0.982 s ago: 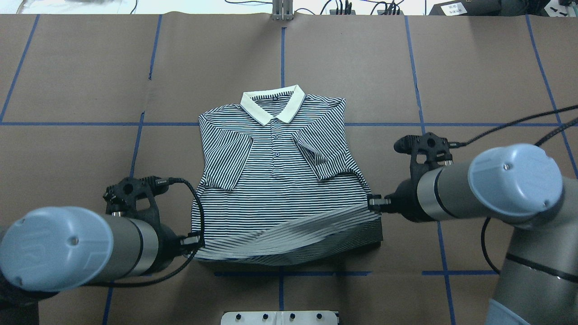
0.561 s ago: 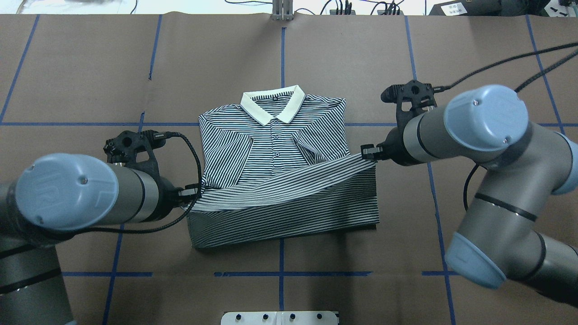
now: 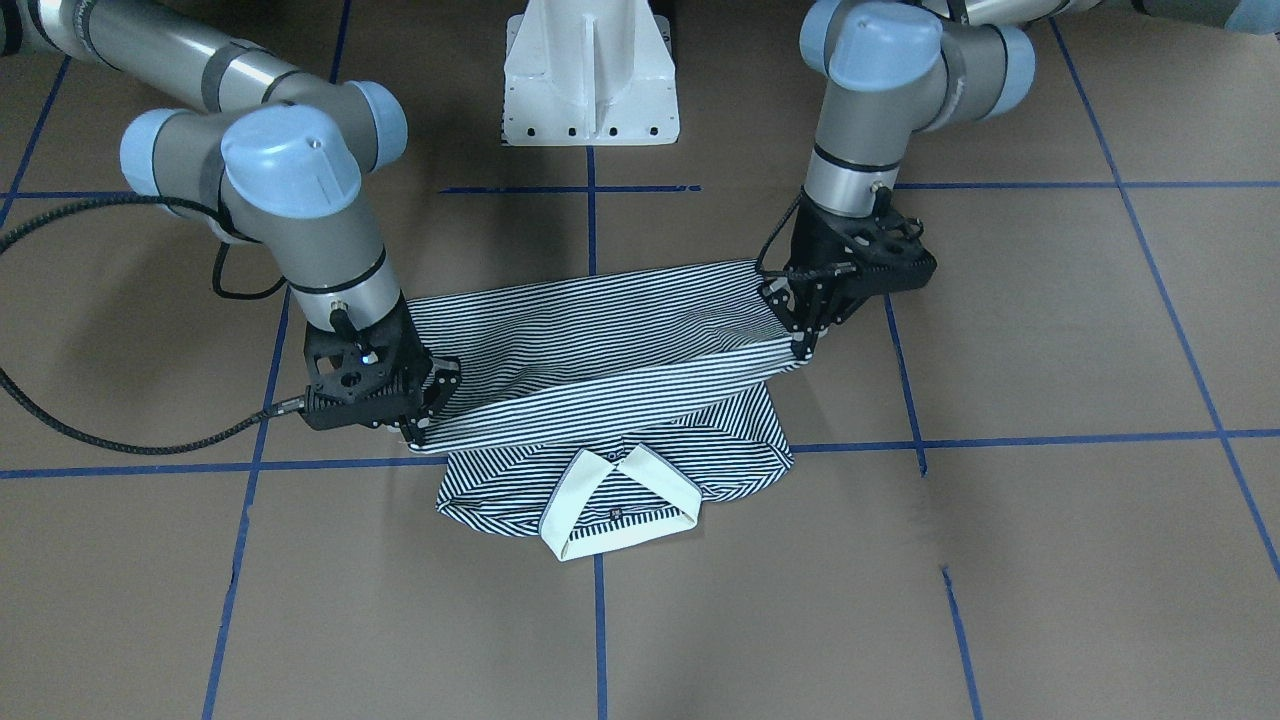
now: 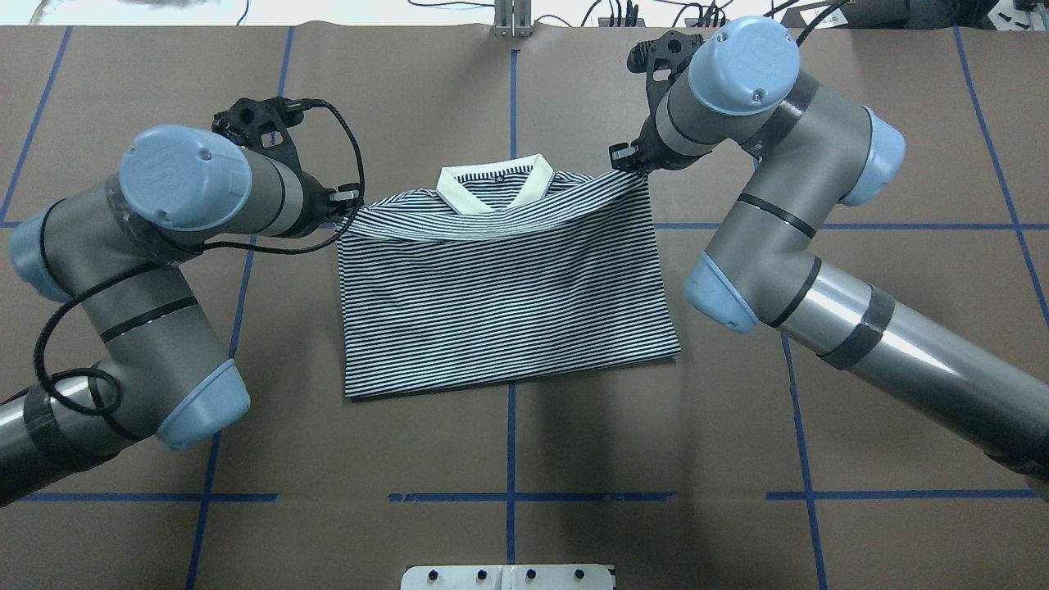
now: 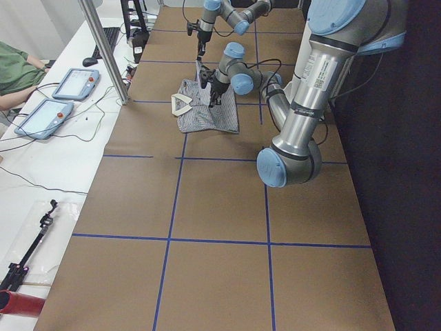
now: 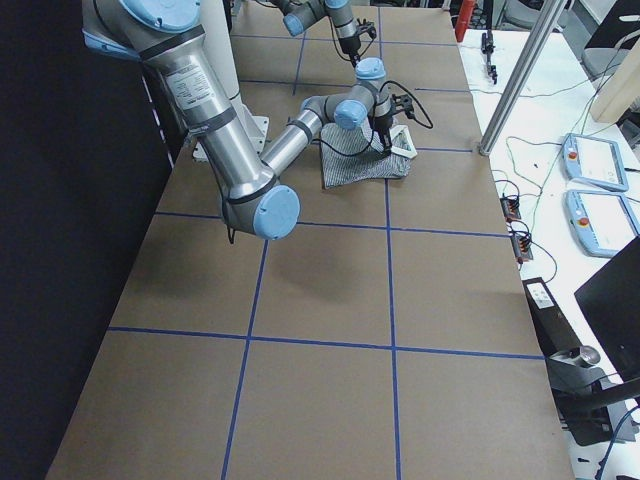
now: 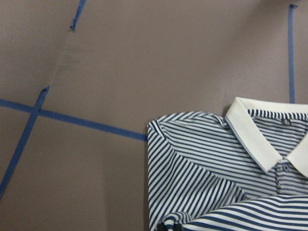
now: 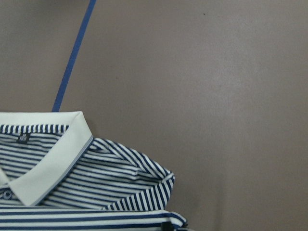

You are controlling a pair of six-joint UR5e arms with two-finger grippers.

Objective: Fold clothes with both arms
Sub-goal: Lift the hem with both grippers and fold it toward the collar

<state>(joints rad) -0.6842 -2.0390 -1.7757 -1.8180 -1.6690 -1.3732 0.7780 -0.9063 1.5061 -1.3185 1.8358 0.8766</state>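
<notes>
Two grey arms work one garment; the left arm [image 4: 164,213] reaches in from the side, its left fingers [image 4: 347,197] pinching one corner of the hem; one striped polo shirt [image 4: 504,303] lies at the middle of the desk [image 4: 737,426], its lower half doubled over the chest, the hem held as a sagging band just short of the single cream collar [image 4: 494,190] and raised off the shoulders beneath; the right fingers [image 4: 621,156] pinch the opposite hem corner, under the right arm [image 4: 762,106]. The desk is covered in brown paper crossed by blue tape lines [image 4: 510,442]; one white pedestal base [image 3: 590,75] stands at the robot's edge; beyond the far edge a white bench carries two tablets [image 5: 76,83], beside a green sleeve [image 5: 17,65].
</notes>
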